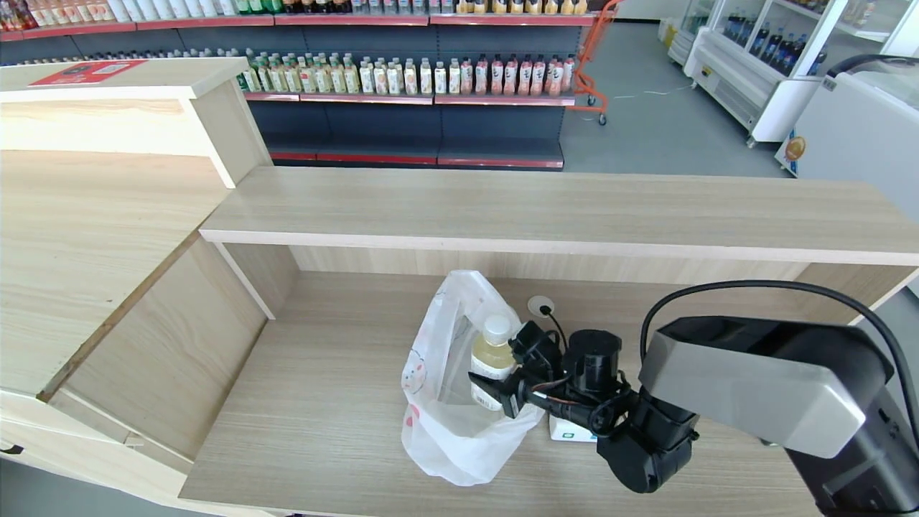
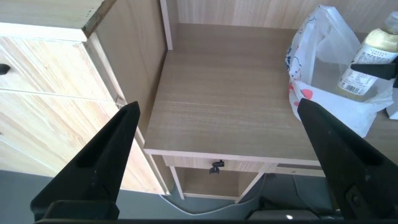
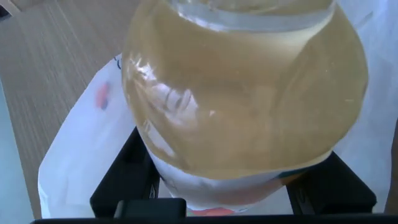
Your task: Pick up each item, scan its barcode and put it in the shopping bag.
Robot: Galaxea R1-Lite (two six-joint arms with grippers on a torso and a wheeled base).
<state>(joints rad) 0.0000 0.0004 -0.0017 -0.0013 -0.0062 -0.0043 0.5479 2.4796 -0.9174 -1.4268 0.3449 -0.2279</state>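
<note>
**A:** Begin at the right gripper (image 1: 506, 371). What is it doing?

**B:** Its jaws are opening around the labelled waist of a bottle (image 1: 492, 355) of pale yellow drink, one finger on the far side and one on the near side. From where I stand, the arm comes in from the right, low over the counter (image 1: 323, 431).

**A:** And the bottle's long axis?

**B:** Close to upright, with the white cap on top and the base pointing down.

**A:** Which way does the shopping bag (image 1: 445, 424) lie from that grip?

**B:** Directly below and a little to the left. The bag stands open on the counter and the bottle sits in its mouth. The base appears to be below the rim, though the white film hides how deep it goes.

**A:** So what does the coming move turn on?

**B:** That vertical line, I would judge. The bottle is over the opening, so finishing the release should be enough. The bag's slack far handle is the likeliest snag.

**A:** The other arm?

**B:** The left gripper (image 2: 217, 106) hangs with its fingers spread wide and nothing between them, off the near left edge of the counter and well apart from the bag. The right arm is plainly the nearer one. A small white box (image 1: 567, 429) lies on the counter beneath the right wrist.
</note>
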